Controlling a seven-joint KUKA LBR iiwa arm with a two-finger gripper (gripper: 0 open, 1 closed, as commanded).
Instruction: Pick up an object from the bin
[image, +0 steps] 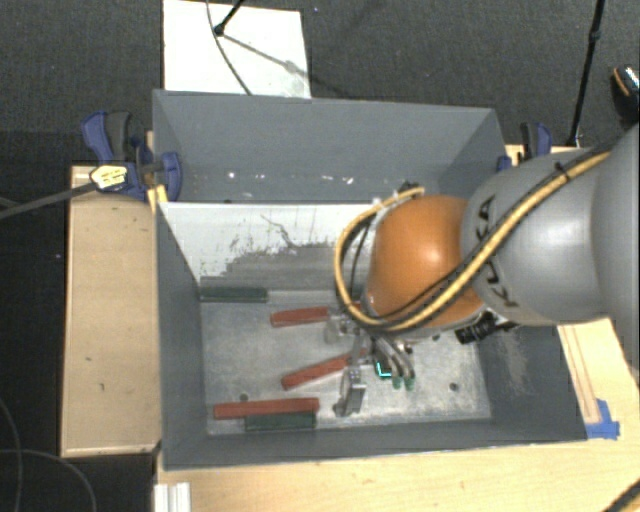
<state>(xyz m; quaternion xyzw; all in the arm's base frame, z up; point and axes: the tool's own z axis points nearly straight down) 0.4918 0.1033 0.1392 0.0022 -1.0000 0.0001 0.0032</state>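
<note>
From my seat the gripper (375, 378) sits low over the floor of the grey metal bin (300, 150), tucked under the arm's orange cover (415, 255) and its looped yellow-and-black cable (350, 270); the cover hides much of it, so I cannot tell how far it is spread, and I see nothing held in it.

The thing nearest to it is the slanted red-brown bar (318, 372); its raised right end lies just beside the gripper, though I cannot tell whether they touch.

I count five flat bars in the bin, three red-brown and two dark green. Taking the slanted bar as my mark:
- the upper red-brown bar (300, 317) lies above it, near and almost level;
- the lower red-brown bar (265, 407) lies below it and to the left;
- the lower dark green bar (280, 423) lies right against that one, by the near wall;
- the upper dark green bar (233, 294) lies well apart, up and to the left, at the foot of the far wall.
</note>
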